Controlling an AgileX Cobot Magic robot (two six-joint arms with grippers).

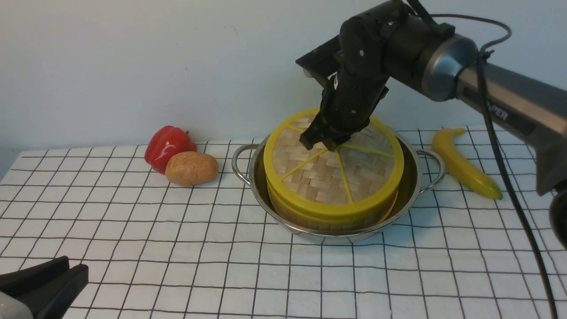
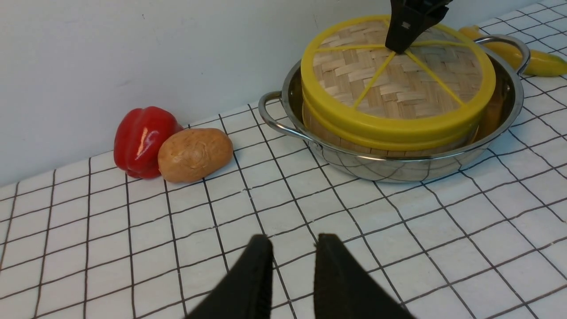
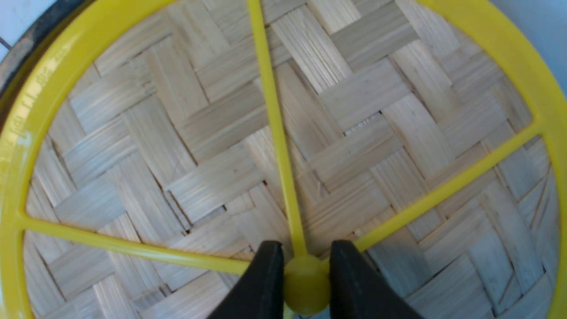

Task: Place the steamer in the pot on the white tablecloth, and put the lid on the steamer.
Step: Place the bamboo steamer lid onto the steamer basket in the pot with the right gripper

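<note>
The steamer (image 1: 305,216) stands inside the pot (image 1: 411,186) on the white tablecloth (image 1: 177,248). Only its bamboo wall shows, and its contents are hidden. The lid (image 1: 332,175) lies on top of the steamer and covers it. My right gripper (image 1: 320,144) reaches down from the right and is shut on the lid's yellow centre knob (image 3: 305,283), one finger on each side. My left gripper (image 2: 290,239) hovers high over the cloth at the near left, far from the pot. It is open with nothing between its fingers.
A red bell pepper (image 1: 169,146) and a brown potato (image 1: 192,168) lie left of the pot near the wall. A banana (image 1: 465,166) lies right of the pot, under my right arm. The pale wall runs close behind everything.
</note>
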